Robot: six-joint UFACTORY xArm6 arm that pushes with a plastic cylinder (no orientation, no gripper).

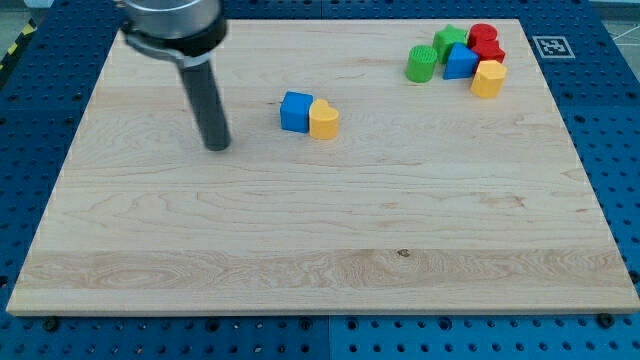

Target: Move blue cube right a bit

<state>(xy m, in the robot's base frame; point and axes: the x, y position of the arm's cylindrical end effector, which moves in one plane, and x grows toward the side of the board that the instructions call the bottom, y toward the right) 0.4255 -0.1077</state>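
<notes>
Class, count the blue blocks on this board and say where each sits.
2: the blue cube touching the yellow block mid-board; another blue block in the cluster at the view's top right.

8 blocks (295, 111), 1 wooden board (300, 230)

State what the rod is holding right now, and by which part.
Nothing is held. My tip stands apart at the view's left of the blue cube, touching no block.

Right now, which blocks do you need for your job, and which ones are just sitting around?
For the job:
- blue cube, mid-board
- my tip, apart from it on the view's left

Just sitting around:
- yellow heart block, touching the cube's right side
- far cluster: two green blocks, two red blocks, blue block, yellow block
</notes>
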